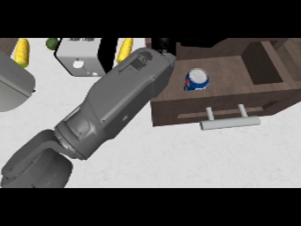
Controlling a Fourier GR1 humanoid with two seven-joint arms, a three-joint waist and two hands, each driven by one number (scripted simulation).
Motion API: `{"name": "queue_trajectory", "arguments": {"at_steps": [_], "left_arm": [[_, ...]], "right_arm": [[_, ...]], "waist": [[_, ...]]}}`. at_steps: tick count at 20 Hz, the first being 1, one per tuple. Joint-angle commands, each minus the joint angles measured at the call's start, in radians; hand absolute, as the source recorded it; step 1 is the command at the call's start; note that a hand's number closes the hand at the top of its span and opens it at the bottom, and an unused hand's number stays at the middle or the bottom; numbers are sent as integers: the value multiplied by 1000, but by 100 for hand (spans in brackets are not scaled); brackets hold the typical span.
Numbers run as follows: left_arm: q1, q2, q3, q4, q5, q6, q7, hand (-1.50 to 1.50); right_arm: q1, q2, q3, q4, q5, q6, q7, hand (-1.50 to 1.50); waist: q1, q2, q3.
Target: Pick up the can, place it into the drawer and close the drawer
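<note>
**A:** What's the surface like?

**B:** A pale speckled counter (pixel 198 154). A dark wooden drawer (pixel 178 108) is pulled open over it, with a light bar handle (pixel 229 120) on its front.

**A:** And the robot hand?

**B:** The left robot hand (pixel 163 44) is only a sliver of black at the end of a long grey forearm (pixel 123 95) (the arm hides nearly all of it). I cannot tell whether it is open or closed, or whether it touches anything.

**A:** Where's the can?

**B:** The blue can (pixel 197 80) sits inside the drawer, below and to the right of the robot hand and apart from it.

**A:** Anything else?

**B:** Left of the robot hand there is a corn cob (pixel 125 49) and then a white box (pixel 80 59). A second cob (pixel 22 52) lies well beyond them.
</note>
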Motion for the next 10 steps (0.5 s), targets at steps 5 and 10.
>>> {"name": "queue_trajectory", "arguments": {"at_steps": [5,10], "left_arm": [[35,0,-15,25,59,-13,-85,-150],[52,0,-13,-18,91,-13,-120,-150]], "right_arm": [[30,10,-1,-59,-20,6,22,-150],[-40,-66,-45,-89,175,76,-134,-150]], "waist": [[-3,-1,-1],[9,1,-1]]}}
